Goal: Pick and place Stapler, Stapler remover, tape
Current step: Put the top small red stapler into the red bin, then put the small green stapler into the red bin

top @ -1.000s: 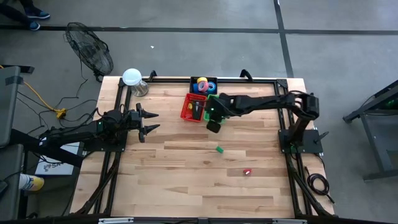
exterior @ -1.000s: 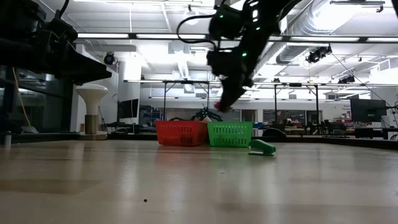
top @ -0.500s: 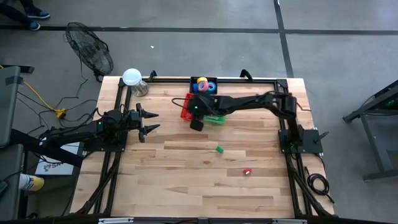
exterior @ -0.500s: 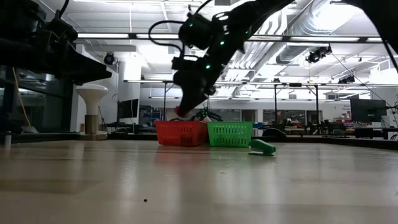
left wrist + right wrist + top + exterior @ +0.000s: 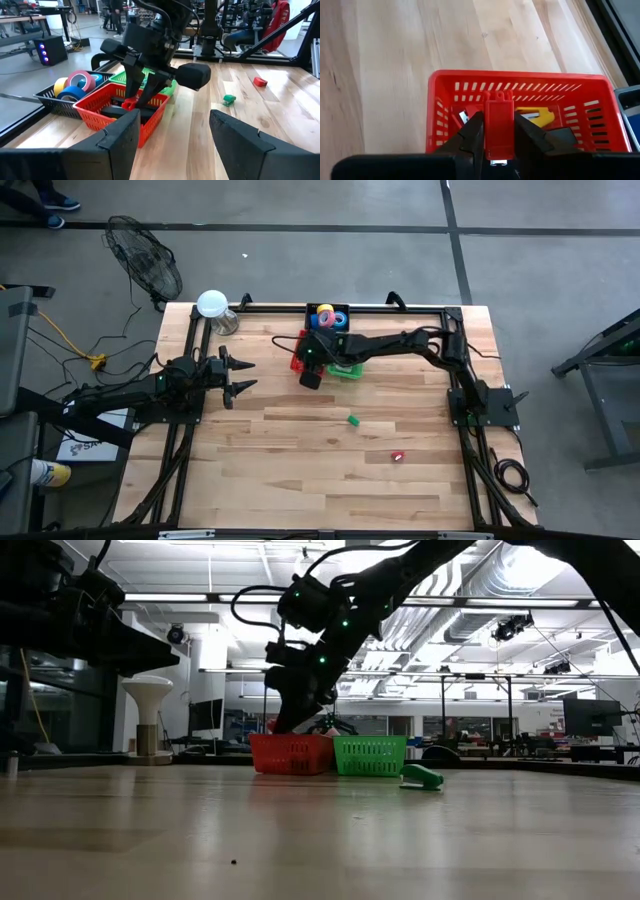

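Clamped tight on a small red staple remover (image 5: 498, 122), those right gripper (image 5: 498, 145) fingers (image 5: 470, 135), one each side, piece upright between them. Hanging directly over the red basket (image 5: 445, 80), near its table-side rim, not touching it. Down inside the basket: a yellow piece (image 5: 537, 117), another red piece, something dark in the corner. From the left wrist view, the same red remover (image 5: 129, 104) pinched just above the basket rim (image 5: 95, 117), the green basket (image 5: 116, 77) right behind, and the black tray of tape rolls (image 5: 75, 85) beside — yellow, pink, blue rings stacked together. Stapler not clearly made out anywhere. Out on the bare wood, well apart: a green piece (image 5: 352, 419) and a red piece (image 5: 397, 456). Over on the left side of the table, left gripper (image 5: 238, 374) spread wide, holding nothing, hovering above the wood.
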Motion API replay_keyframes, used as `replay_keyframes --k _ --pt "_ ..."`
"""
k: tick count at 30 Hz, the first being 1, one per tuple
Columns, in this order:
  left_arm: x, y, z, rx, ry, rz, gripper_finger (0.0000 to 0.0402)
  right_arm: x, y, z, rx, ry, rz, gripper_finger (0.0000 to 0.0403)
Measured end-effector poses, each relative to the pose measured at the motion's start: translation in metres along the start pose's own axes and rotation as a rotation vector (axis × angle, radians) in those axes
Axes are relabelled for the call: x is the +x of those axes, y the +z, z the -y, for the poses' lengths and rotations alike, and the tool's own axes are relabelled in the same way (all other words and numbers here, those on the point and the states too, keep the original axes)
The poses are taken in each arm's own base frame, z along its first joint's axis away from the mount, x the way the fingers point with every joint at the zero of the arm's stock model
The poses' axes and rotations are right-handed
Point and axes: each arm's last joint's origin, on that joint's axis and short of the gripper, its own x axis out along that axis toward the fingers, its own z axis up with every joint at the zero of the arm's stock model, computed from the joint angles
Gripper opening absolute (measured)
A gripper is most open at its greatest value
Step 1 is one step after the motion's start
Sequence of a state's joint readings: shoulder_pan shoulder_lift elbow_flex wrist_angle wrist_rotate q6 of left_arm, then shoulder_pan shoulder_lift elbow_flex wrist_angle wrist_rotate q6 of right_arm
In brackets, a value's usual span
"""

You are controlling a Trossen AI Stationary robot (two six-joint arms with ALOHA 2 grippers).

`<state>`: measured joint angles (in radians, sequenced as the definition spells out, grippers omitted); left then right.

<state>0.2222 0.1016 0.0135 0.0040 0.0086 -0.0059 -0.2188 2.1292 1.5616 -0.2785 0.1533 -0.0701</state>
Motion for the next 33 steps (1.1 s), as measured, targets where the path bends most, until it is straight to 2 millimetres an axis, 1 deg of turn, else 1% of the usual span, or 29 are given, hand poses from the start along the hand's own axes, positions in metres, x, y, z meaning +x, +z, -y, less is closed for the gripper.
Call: replay_keyframes --k 3,5,13,18,22,31,33 --pt "0.000 0.000 0.000 0.000 0.000 0.000 0.0234 0.000 0.000 0.000 0.000 -0.004 0.000 0.0078" --pt "0.000 0.000 0.000 0.000 -0.001 0.001 0.0234 0.000 0.000 0.000 0.001 0.004 0.003 0.0089" --pt "0.000 0.000 0.000 0.000 0.000 0.000 0.0234 0.000 0.001 0.000 0.003 -0.009 0.010 0.0165" --pt "0.000 0.000 0.000 0.000 0.000 0.000 0.0234 -0.004 0.000 0.000 0.003 -0.117 -0.013 0.0200" --pt "0.000 0.000 0.000 0.000 0.000 0.001 0.0234 -0.018 0.002 -0.002 0.032 -0.193 -0.043 0.0210" --pt "0.000 0.000 0.000 0.000 0.000 0.001 0.0234 -0.049 -0.004 -0.021 0.087 -0.176 -0.159 0.0211" --pt "0.000 0.000 0.000 0.000 0.000 0.001 0.0234 -0.056 -0.008 -0.026 0.097 -0.175 -0.176 0.0211"
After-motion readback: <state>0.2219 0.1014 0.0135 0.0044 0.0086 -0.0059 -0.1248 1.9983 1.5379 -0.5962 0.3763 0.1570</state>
